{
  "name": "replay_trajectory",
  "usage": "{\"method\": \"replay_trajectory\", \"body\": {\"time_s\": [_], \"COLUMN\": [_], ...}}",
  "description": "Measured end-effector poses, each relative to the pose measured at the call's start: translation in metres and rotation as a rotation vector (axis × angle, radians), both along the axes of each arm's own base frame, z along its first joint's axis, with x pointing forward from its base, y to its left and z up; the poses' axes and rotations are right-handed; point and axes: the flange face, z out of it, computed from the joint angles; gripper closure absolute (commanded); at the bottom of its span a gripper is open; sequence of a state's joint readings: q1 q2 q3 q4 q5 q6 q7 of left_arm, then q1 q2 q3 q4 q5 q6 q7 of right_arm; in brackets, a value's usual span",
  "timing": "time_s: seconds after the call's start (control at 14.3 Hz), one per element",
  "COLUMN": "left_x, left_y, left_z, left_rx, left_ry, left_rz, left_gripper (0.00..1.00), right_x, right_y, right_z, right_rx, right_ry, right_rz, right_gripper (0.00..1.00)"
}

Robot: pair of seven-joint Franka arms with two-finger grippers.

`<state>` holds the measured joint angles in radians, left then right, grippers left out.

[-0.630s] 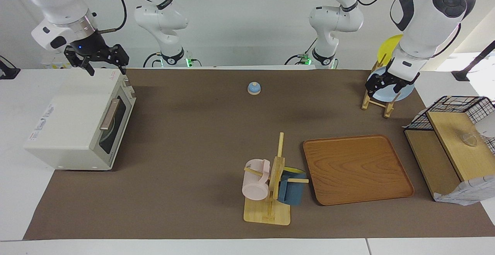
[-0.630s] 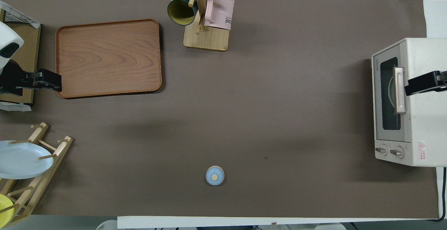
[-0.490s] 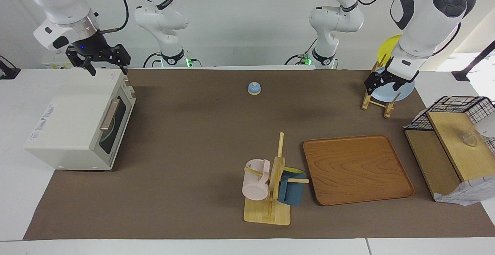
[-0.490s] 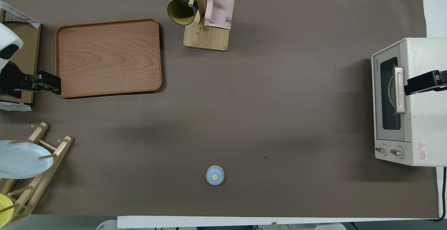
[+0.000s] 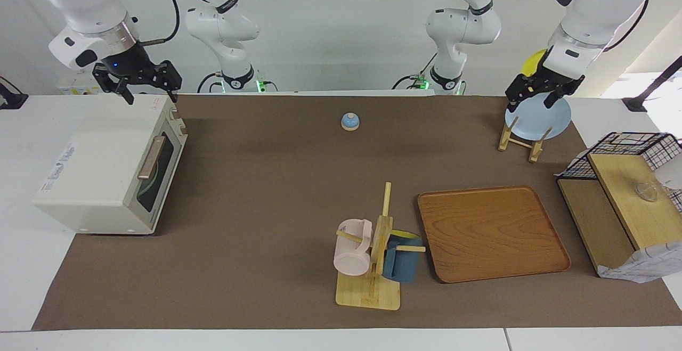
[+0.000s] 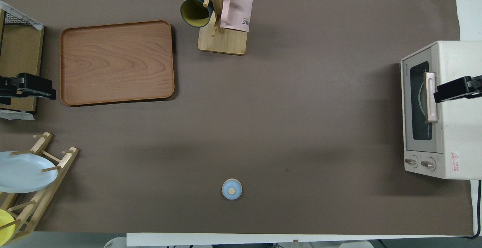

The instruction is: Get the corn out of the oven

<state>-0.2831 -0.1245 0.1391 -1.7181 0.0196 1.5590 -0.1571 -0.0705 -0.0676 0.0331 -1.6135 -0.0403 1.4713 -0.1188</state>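
The cream-white oven (image 5: 96, 164) stands at the right arm's end of the table with its dark glass door shut and its tan handle (image 5: 151, 157) up. It also shows in the overhead view (image 6: 452, 135). The corn is hidden; I do not see it anywhere. My right gripper (image 5: 148, 94) hangs open and empty over the oven's top, near the middle of its length, and shows in the overhead view (image 6: 452, 90) above the handle. My left gripper (image 5: 530, 100) is open and empty, raised over the wire-mesh basket.
A wooden plate rack (image 5: 519, 140) holds a light-blue plate (image 5: 541, 119) and a yellow plate (image 5: 533, 63). A wooden tray (image 5: 490, 234), a mug tree (image 5: 373, 266) with two mugs, a small blue bell (image 5: 350, 121) and a black wire-mesh basket (image 5: 623, 146) are on the table.
My left gripper has risen a little above the wire-mesh basket. My right gripper has barely shifted over the oven. The oven door stays shut.
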Motion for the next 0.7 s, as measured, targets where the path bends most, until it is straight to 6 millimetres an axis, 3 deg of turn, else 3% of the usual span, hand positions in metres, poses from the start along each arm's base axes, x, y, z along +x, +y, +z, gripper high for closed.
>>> {"method": "replay_trajectory", "body": {"time_s": [0.07,0.14,0.42,0.7], "left_x": [0.000,0.000,0.001,0.001], "left_y": [0.000,0.001,0.007,0.006], "left_z": [0.000,0.000,0.000,0.000], "left_rx": [0.000,0.000,-0.001,-0.001], "left_ry": [0.000,0.000,0.000,0.000], "left_rz": [0.000,0.001,0.012,0.012], "left_gripper": [0.00,0.00,0.00,0.00], "right_x": [0.003,0.007,0.014,0.020], "right_y": [0.002,0.002,-0.009,-0.036], "right_z": [-0.004,-0.013,-0.070,-0.127], "right_rx": [0.000,0.001,-0.051,-0.098], "right_ry": [-0.019,-0.036,-0.036,-0.026], "right_rz": [0.024,0.050,0.086,0.081], "right_gripper": [0.98,1.00,1.00,1.00]}}
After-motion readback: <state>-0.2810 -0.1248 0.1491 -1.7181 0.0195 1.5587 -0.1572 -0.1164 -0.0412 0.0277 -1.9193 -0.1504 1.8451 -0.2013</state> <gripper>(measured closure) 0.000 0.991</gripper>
